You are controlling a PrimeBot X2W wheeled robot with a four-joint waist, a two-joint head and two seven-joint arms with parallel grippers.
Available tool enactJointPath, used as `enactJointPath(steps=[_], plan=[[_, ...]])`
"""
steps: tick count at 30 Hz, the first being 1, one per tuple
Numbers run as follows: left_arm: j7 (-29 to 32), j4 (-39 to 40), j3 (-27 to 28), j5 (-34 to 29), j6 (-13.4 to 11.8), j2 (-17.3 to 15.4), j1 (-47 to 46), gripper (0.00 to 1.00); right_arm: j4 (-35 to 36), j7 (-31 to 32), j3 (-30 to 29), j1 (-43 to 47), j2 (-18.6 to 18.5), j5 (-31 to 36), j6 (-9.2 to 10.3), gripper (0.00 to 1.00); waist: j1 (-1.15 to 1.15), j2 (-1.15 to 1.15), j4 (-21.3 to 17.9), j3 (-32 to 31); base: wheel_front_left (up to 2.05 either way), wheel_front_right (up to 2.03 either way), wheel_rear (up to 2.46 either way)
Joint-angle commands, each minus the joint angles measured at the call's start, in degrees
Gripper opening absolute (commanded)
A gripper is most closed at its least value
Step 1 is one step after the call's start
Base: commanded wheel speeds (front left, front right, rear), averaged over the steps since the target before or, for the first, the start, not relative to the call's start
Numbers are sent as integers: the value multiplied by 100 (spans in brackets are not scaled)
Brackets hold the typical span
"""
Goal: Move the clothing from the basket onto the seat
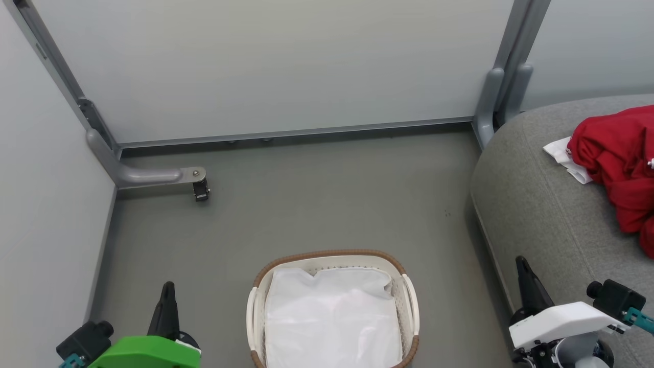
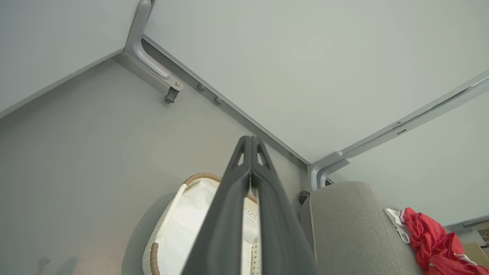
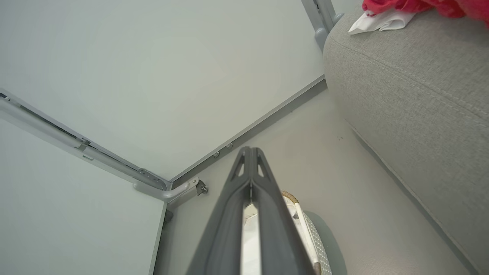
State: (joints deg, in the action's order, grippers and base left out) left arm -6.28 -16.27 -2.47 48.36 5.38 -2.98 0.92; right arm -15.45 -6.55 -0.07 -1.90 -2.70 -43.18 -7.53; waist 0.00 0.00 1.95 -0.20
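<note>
The red clothing [image 1: 621, 163] with white trim lies bunched on the grey seat [image 1: 531, 204] at the right edge; it also appears as the clothing [image 2: 431, 240] on the seat [image 2: 351, 229], and as clothing [image 3: 420, 5] atop the seat [image 3: 412, 88]. The white basket [image 1: 411, 301] with a brown rim stands on the floor in front of me, holding just its white liner [image 1: 332, 317]. My left gripper [image 1: 167, 287] is shut and empty to the basket's left. My right gripper [image 1: 520, 261] is shut and empty beside the seat's front edge. Fingertips meet in both wrist views: left gripper [image 2: 250, 139], right gripper [image 3: 250, 151].
Pale partition walls with grey metal frames close off the back and left. A grey bracket foot with a caster [image 1: 200, 189] sticks out on the floor at the back left. Grey floor [image 1: 327, 204] lies between basket and wall.
</note>
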Motion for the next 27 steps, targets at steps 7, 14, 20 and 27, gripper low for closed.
enactJointPath(steps=[7,14,20,27], plan=[[165,113,137,602,55,-12,-253,0,95,163,-94,-191,-52,-674,3,0,0,0,-16,3,0,0,0],[289,126,221,1041,73,-11,-307,0,104,287,-151,-218,-57,-1164,3,0,0,0,-31,6,0,0,0],[394,138,296,1396,88,-10,-364,0,112,390,-199,-251,-61,-1566,3,0,0,0,-44,9,0,0,0],[514,150,378,1792,109,-9,-412,0,119,505,-249,-281,-64,-2013,3,0,0,0,-59,12,0,0,0]])
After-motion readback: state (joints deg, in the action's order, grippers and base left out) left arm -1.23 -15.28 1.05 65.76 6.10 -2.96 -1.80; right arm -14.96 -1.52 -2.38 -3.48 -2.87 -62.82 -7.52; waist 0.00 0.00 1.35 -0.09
